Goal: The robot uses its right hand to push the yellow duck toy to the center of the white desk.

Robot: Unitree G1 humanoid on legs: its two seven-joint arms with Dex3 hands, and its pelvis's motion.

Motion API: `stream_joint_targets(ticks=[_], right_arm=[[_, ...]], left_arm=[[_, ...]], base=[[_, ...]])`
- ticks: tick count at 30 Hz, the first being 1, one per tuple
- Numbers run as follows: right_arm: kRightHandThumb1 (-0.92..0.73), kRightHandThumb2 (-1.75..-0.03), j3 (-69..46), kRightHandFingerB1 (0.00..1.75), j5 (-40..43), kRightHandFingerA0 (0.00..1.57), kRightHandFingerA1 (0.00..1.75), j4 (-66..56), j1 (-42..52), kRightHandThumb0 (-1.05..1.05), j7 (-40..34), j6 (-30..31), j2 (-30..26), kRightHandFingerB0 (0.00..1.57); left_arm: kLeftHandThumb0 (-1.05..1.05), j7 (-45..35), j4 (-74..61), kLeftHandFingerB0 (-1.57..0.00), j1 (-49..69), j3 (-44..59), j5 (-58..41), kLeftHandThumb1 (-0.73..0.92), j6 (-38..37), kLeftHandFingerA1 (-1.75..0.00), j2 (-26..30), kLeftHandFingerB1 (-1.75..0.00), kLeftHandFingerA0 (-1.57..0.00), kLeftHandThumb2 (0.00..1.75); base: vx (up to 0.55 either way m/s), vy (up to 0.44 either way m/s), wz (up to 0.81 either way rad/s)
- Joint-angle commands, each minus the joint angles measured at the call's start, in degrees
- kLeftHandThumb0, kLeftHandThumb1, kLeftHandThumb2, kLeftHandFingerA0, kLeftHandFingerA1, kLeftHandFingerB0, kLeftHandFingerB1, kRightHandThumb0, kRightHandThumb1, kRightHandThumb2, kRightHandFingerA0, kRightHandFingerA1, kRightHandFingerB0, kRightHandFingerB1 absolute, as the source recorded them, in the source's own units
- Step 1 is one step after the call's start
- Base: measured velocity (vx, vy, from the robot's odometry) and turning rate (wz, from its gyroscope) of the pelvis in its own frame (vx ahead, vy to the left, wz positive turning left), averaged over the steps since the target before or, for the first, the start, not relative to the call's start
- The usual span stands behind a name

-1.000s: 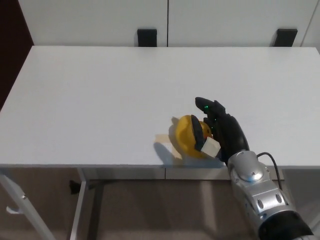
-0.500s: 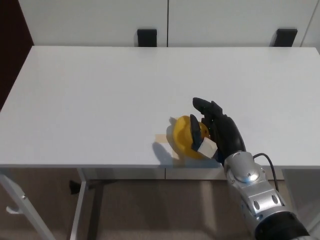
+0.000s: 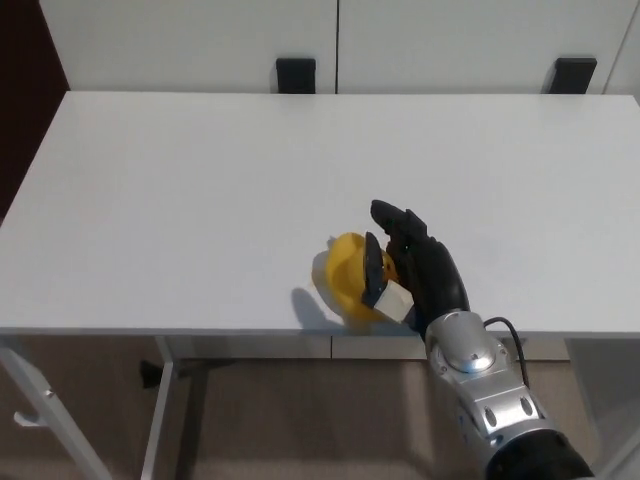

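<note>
One rounded yellow plastic duck toy (image 3: pixel 345 277) sits near the front edge of the one white desk (image 3: pixel 200 190). One black right hand (image 3: pixel 412 268) presses its right side, fingers spread, clamping nothing.

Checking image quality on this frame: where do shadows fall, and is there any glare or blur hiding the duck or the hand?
Head view: even, soft light, no glare on the white desk; the yellow duck toy casts a soft shadow to its left; the right hand is sharp, resting against the duck's right side; focus holds across the desk; a small green light shows on the hand.
</note>
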Motion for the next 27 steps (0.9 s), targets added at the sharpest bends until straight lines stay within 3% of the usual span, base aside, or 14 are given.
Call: stream_joint_targets(ticks=[1,3,4,5,6,11,18,19,27], right_arm=[[-0.92,-0.84,0.7,0.23,-1.3,0.0,0.0,0.5,-0.4,-0.87,-0.8,2.0,-0.6,0.01],[-0.92,-0.84,0.6,0.23,-1.3,0.0,0.0,0.4,-0.6,-0.87,-0.8,2.5,-1.2,0.01],[-0.9,-1.26,1.5,0.02,-4.2,0.0,0.16,-0.1,-1.1,-1.05,-3.6,2.9,-3.9,0.0],[-0.9,-1.26,2.2,0.02,-6.4,0.0,0.16,-0.5,-1.5,-1.05,-5.7,3.1,-5.8,0.0],[-0.92,-0.88,2.9,0.0,-8.6,0.0,0.0,-0.8,-2.1,-0.92,-7.7,3.4,-8.1,0.0],[-0.92,-0.85,4.3,0.0,-11.7,0.0,0.0,-1.0,-3.8,-0.97,-10.4,3.7,-14.3,0.0],[-0.92,-0.88,5.9,0.0,-13.9,0.0,0.0,-2.5,-5.4,-1.0,-8.9,2.6,-21.9,0.0],[-0.92,-0.95,6.6,0.0,-14.7,0.0,0.0,-3.2,-5.6,-1.05,-8.0,2.5,-22.9,0.0],[-0.92,-0.91,7.4,0.0,-13.2,0.0,0.0,-13.5,-4.6,-1.03,2.1,1.9,-29.2,0.0]], left_arm=[[0.03,-0.2,-0.2,-1.45,0.6,0.1,-0.2,0.37,-3.8,-1.38,0.5,-1.34,-1.55,1.2],[0.03,-0.2,-0.3,-1.45,0.8,0.2,-0.3,0.37,-3.9,-1.38,0.5,-1.34,-1.55,1.2],[0.03,-0.6,-0.2,-1.52,1.0,0.3,-0.4,0.26,-4.1,-1.32,0.5,-1.36,-1.57,1.45],[0.03,-0.9,-0.1,-1.52,1.1,0.3,-0.5,0.26,-4.2,-1.32,0.5,-1.36,-1.57,1.45],[0.0,-1.2,-0.2,-1.56,1.3,0.5,-0.7,0.28,-4.3,-1.33,0.5,-1.37,-1.57,1.45],[0.01,-1.4,-0.6,-1.56,1.6,0.8,-1.0,0.26,-4.6,-1.4,0.5,-1.37,-1.57,1.56],[0.01,-1.0,-1.1,-1.56,2.2,0.8,-0.7,0.31,-4.5,-1.42,0.7,-1.36,-1.57,1.52],[0.03,-1.0,-1.1,-1.57,2.3,0.8,-0.7,0.23,-4.4,-1.46,0.8,-1.36,-1.57,1.54],[0.03,-1.9,-0.7,-1.56,3.2,1.5,-1.1,0.26,-4.9,-1.35,1.2,-1.34,-1.57,1.53]], base=[[0.0,0.0,0.0],[0.0,0.0,0.0],[0.0,0.0,0.0],[0.0,0.0,0.0],[0.0,0.0,0.0],[0.0,0.0,0.01],[0.0,0.0,0.0],[0.0,0.0,0.0],[0.0,0.0,0.0]])
